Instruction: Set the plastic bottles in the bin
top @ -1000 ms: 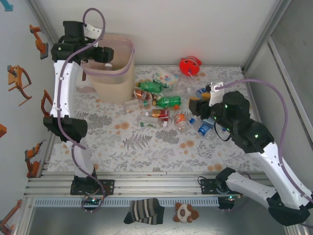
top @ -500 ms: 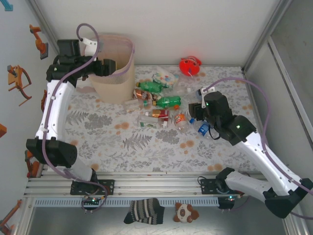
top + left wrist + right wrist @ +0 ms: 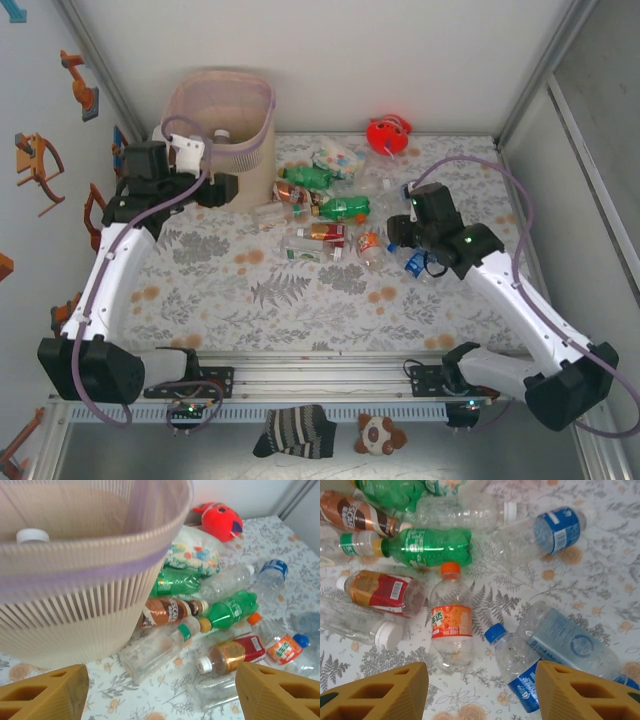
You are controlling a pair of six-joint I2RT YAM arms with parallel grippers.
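Fern-patterned tablecloth [image 3: 600,580] is lying under everything. Right pincer [image 3: 481,692], fingers apart and empty, is hovering over an orange-labelled bottle [image 3: 451,622], well right of the bin [image 3: 255,150]. A crosswise grip round its middle is looking safest, since it could roll. Left pincer [image 3: 162,692], likewise apart and empty, is hanging just beside the bin, with other bottles [image 3: 225,612] heaped to the bin's right.

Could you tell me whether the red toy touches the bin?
Apart: the top view shows patterned table between the red toy and the bin.
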